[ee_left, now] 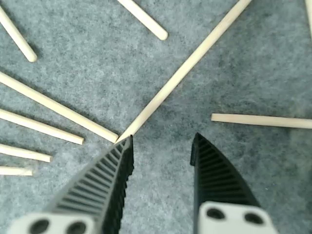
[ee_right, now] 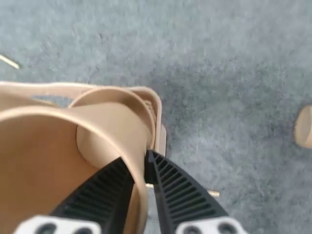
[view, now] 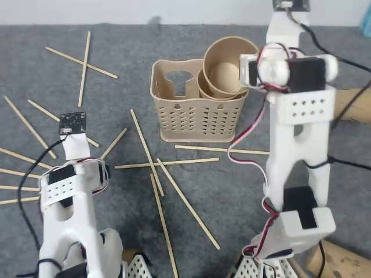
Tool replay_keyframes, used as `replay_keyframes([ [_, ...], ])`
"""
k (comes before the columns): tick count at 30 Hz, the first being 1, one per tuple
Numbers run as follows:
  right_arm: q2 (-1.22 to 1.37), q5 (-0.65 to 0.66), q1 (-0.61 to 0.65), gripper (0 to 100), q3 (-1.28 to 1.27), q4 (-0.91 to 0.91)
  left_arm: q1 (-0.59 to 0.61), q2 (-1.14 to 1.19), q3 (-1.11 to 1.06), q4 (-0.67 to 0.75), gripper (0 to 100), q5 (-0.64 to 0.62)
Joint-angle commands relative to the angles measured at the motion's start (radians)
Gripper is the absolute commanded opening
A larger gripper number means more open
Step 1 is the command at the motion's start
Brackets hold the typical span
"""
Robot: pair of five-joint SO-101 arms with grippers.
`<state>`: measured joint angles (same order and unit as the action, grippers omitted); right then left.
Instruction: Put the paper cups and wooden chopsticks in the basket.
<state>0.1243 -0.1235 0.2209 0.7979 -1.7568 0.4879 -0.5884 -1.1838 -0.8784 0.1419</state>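
Observation:
A beige slotted basket point(view: 191, 119) stands at mid-table on grey carpet. One paper cup point(view: 210, 88) sits inside its right half. A second paper cup point(view: 227, 65) tilts over that corner, its rim point(ee_right: 139, 141) pinched by my right gripper point(ee_right: 140, 164), which is shut on the cup wall. The basket rim point(ee_right: 157, 108) lies just behind the cup. Several wooden chopsticks point(view: 147, 152) lie scattered to the left of and in front of the basket. My left gripper point(ee_left: 162, 141) hangs open low over the carpet, one fingertip point(ee_left: 126, 145) at the end of a diagonal chopstick point(ee_left: 185, 68).
The left arm point(view: 68, 188) stands at the near left among chopsticks point(ee_left: 46, 105). A tan cylinder point(view: 351, 104) lies at the right edge, also seen as a round end point(ee_right: 303, 127). A wooden board point(view: 342, 260) sits at the near right corner.

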Motion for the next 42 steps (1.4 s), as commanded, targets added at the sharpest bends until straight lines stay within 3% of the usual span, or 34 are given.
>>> replay_keyframes([
  [1,0.013,0.011,-0.008,0.9,0.008,0.025,-0.002,-0.031,0.002,0.018,18,0.008],
  [5,0.038,0.018,-0.021,2.9,0.008,0.048,-0.002,-0.031,0.002,0.018,18,0.008],
  [10,0.018,0.028,-0.022,19.2,0.009,0.038,-0.005,-0.031,0.002,0.02,18,0.008],
  [13,-0.053,0.023,-0.022,23.9,0.009,0.042,-0.006,-0.031,0.002,0.02,18,0.008],
  [21,-0.295,0.021,-0.015,17.0,0.009,0.035,-0.005,-0.031,0.002,0.02,18,0.008],
  [27,-0.397,0.028,0.018,0.3,-0.008,-0.038,-0.003,-0.031,0.002,0.018,18,0.008],
  [32,-0.429,0.029,0.107,0.8,-0.17,-0.035,-0.002,-0.031,0.002,0.015,18,0.008],
  [37,-0.519,0.029,0.157,0.8,-0.356,0.039,-0.002,-0.031,0.002,0.014,18,0.008],
  [42,-0.677,0.091,0.159,0.8,-0.694,0.28,-0.002,-0.031,0.002,0.015,18,0.009],
])
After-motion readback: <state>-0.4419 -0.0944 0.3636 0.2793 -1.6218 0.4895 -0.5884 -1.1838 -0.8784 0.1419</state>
